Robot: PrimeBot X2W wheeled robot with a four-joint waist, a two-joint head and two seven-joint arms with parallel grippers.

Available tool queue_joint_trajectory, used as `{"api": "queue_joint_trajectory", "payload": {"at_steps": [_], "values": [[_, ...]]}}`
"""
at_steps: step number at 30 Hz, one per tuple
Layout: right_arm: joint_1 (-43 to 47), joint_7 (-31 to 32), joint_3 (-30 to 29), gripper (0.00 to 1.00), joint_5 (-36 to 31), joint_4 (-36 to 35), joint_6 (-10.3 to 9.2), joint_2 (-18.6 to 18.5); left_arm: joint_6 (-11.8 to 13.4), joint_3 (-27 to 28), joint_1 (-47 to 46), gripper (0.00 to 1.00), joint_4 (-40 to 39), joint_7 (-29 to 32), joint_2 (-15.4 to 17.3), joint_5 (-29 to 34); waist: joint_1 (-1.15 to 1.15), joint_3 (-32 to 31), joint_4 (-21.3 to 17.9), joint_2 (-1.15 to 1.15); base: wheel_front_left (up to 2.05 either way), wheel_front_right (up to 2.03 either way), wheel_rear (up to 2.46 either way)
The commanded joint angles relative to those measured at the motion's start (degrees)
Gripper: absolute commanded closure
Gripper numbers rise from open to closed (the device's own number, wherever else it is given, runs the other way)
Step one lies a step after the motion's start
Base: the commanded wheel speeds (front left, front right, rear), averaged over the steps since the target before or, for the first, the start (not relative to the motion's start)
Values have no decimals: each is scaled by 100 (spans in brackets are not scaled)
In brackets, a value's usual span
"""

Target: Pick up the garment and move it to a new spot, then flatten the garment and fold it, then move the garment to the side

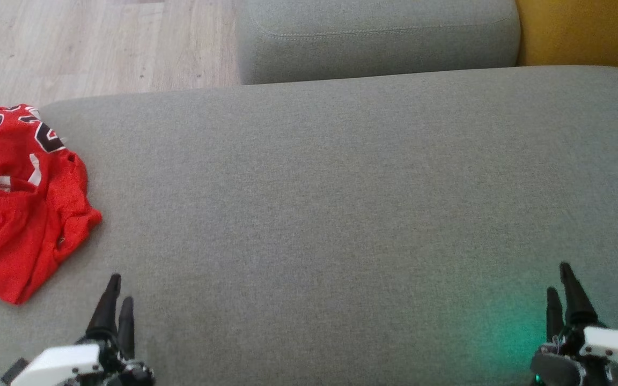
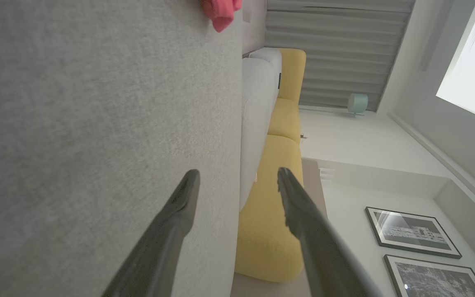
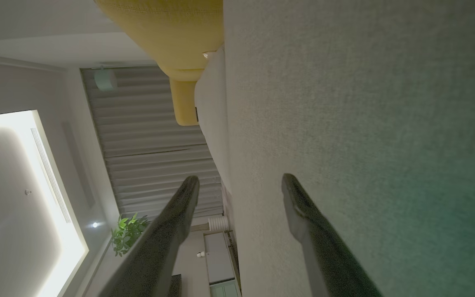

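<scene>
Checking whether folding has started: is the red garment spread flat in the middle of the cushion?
No, the red garment lies crumpled at the left edge of the grey cushion.

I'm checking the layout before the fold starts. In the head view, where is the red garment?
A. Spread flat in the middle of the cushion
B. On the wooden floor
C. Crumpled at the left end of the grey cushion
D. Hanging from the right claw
C: the red garment lies bunched up on the left end of the grey cushion, with nothing gripping it.
</scene>
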Motion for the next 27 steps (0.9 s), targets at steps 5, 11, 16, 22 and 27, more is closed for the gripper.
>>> {"api": "queue_joint_trajectory", "payload": {"at_steps": [5,11,16,22,27], "values": [[-154,-118,141,0,-96,-185,3,-18,-6,-118,-162,0,-205,-114,34,54,0,-1,-1,0,0,0,0],[-161,-202,143,0,-390,-206,4,-20,-8,-184,-178,0,-281,-200,51,333,0,-11,-1,0,0,0,0],[-153,-287,127,0,-868,-223,6,-22,-10,-264,-181,0,-330,-284,60,743,0,-34,4,0,0,0,0],[-132,-389,262,0,-1473,-295,8,-25,-13,-270,-174,0,-330,-385,44,1147,0,-65,15,0,0,0,0],[-110,-473,331,0,-1854,-355,10,-27,5,-292,-173,0,-384,-468,45,1510,0,-91,10,0,0,0,0]]}}
